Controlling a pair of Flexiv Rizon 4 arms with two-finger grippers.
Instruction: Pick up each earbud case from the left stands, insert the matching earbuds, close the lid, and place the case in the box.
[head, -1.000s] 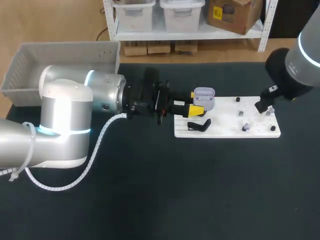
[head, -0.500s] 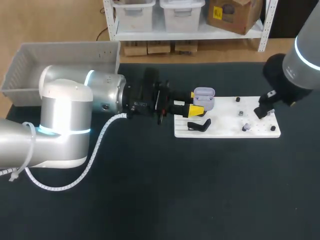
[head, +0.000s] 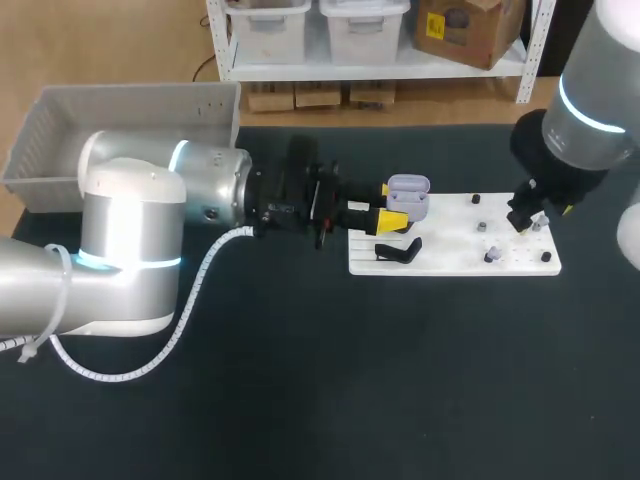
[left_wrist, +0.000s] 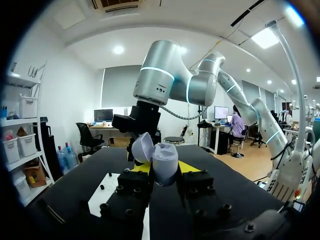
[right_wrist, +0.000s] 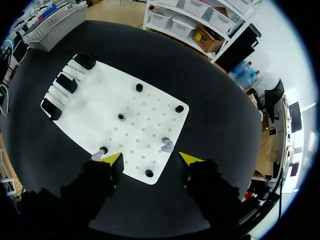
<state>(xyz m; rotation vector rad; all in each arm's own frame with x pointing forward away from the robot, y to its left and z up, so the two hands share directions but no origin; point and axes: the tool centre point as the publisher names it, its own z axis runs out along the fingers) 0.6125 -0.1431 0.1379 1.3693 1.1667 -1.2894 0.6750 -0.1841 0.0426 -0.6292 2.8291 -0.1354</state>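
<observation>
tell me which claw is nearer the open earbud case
Left. The left claw is shut on the earbud case; the right claw hangs open over the white board's other end.

Bright, even light from above; shadows seem soft.

1. Dark, matte surface (head: 330, 380), filling nearly the whole head view.
2. Lying flat on it, right of the middle: a white rectangular board (head: 455, 258), long side running left to right, dotted with rows of small holes in the right wrist view.
3. Resting at the far left corner: a grey open box (head: 60, 130), well apart from the board.
</observation>
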